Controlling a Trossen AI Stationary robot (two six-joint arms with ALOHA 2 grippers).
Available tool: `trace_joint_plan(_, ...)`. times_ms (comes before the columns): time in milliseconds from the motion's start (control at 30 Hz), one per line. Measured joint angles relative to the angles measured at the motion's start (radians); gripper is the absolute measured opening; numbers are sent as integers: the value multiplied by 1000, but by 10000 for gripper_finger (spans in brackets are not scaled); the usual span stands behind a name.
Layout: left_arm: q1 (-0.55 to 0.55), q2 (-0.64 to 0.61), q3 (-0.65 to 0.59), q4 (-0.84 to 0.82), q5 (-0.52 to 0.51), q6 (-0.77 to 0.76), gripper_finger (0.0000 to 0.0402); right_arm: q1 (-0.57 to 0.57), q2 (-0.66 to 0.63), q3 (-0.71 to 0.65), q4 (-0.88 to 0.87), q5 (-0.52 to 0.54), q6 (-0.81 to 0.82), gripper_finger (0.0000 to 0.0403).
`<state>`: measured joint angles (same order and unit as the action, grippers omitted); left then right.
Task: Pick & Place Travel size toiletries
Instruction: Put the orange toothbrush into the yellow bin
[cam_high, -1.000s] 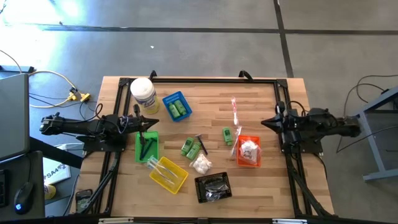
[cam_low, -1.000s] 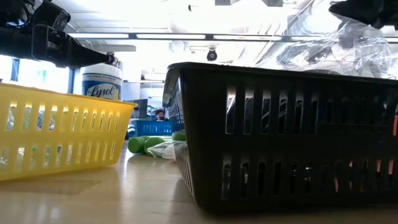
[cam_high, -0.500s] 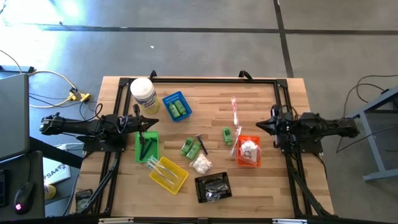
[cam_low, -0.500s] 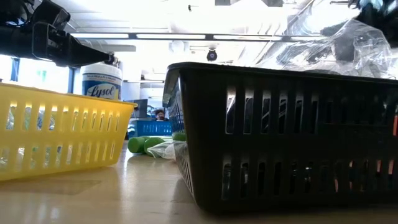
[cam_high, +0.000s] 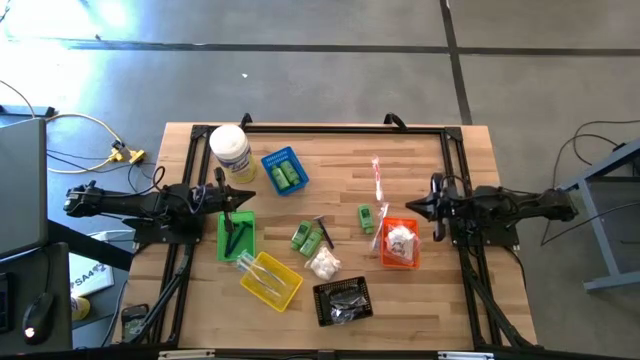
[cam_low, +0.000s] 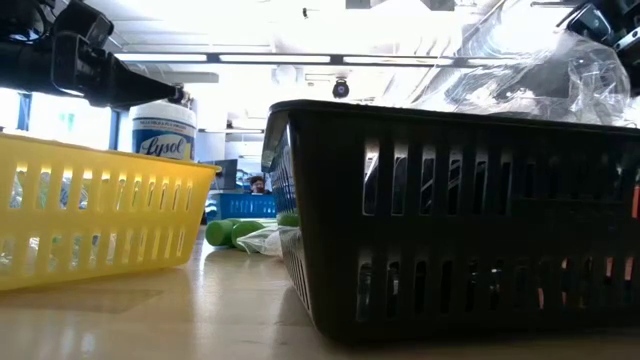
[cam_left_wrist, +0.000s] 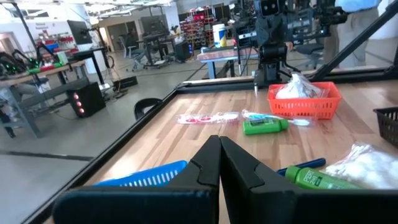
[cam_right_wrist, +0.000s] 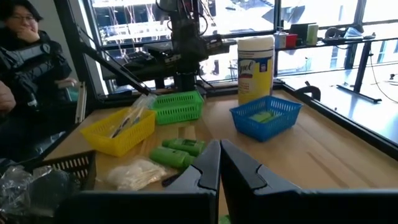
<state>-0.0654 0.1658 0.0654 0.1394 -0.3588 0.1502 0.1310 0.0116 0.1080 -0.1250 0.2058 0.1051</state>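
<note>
- We see the left gripper (cam_high: 248, 198) at the table's left side, above the green basket (cam_high: 237, 236), its fingers (cam_left_wrist: 205, 165) pressed together and holding nothing.
- The right gripper (cam_high: 411, 206) sits at the right side, just beyond the far edge of the orange basket (cam_high: 400, 245); its fingers (cam_right_wrist: 206, 165) also meet with nothing between them.
- The toiletries are spread across the wooden table (cam_high: 340, 165): two small green bottles (cam_high: 308, 238) lie side by side near the middle, with a slim black razor (cam_high: 323, 230) touching them.
- A white puffy packet (cam_high: 324, 264) lies just below those bottles, and another green bottle (cam_high: 365, 218) lies apart, between the middle and the orange basket.
- A clear-wrapped toothbrush (cam_high: 378, 180) lies above the orange basket, which itself holds a white packet (cam_high: 400, 240).
- The blue basket (cam_high: 284, 170) holds green bottles, the green basket holds black razors, the yellow basket (cam_high: 270, 280) holds clear-wrapped sticks, and the black basket (cam_high: 343, 301) holds crinkled clear wrapping.
- A Lysol wipes canister (cam_high: 230, 152) stands at the far left corner, beside the blue basket.
- In the right wrist view, a person (cam_right_wrist: 28, 53) sits beyond the table.
</note>
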Motion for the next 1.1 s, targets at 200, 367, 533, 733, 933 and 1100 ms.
trace_joint_plan(200,0,0,0,-3,0,-13,0,0,0,-48,50,1,19,4)
trace_joint_plan(367,0,0,0,-6,-1,26,0,0,0,-58,70,0,35,4)
trace_joint_plan(533,0,0,0,-7,-3,29,0,0,0,-60,78,3,48,5)
trace_joint_plan(733,0,0,0,-7,-3,29,0,0,0,-60,79,4,33,5)
trace_joint_plan(933,0,0,0,-7,-3,29,0,0,0,-61,88,6,22,5)
trace_joint_plan(1100,0,0,0,-7,-3,29,0,0,0,-63,100,73,22,5)
